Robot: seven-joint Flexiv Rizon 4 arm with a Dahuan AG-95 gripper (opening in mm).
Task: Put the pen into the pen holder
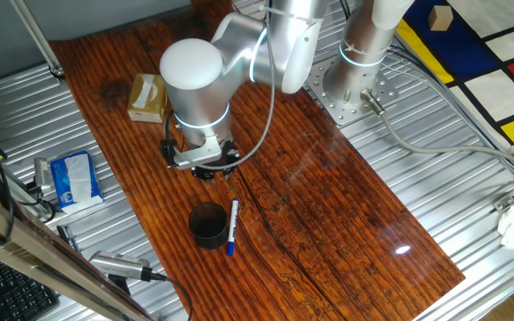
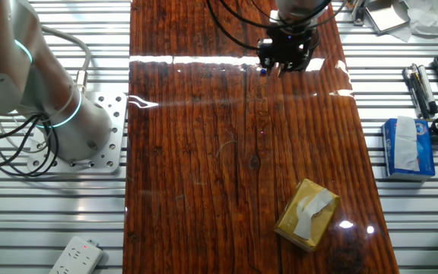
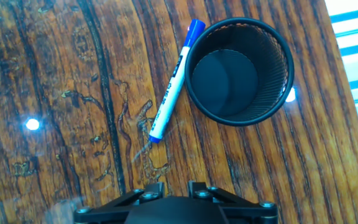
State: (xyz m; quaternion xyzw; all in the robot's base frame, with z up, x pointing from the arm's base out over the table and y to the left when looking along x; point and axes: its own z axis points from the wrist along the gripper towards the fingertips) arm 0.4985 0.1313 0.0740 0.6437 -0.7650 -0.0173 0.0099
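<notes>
The pen, white with a blue cap and blue end, lies flat on the wooden table right beside the pen holder, a short black cup standing upright and empty. In the hand view the pen lies slanted, its cap touching or nearly touching the cup's rim. My gripper hangs above the table just behind both, empty. Only its finger bases show in the hand view, set apart. In the other fixed view the gripper is at the far end of the table, and pen and cup are not seen.
A gold-yellow tissue pack sits at the far left of the table, but at the near right in the other fixed view. A blue tissue pack and a silver-grey tool lie off the table on the metal bench. The arm base stands at the right.
</notes>
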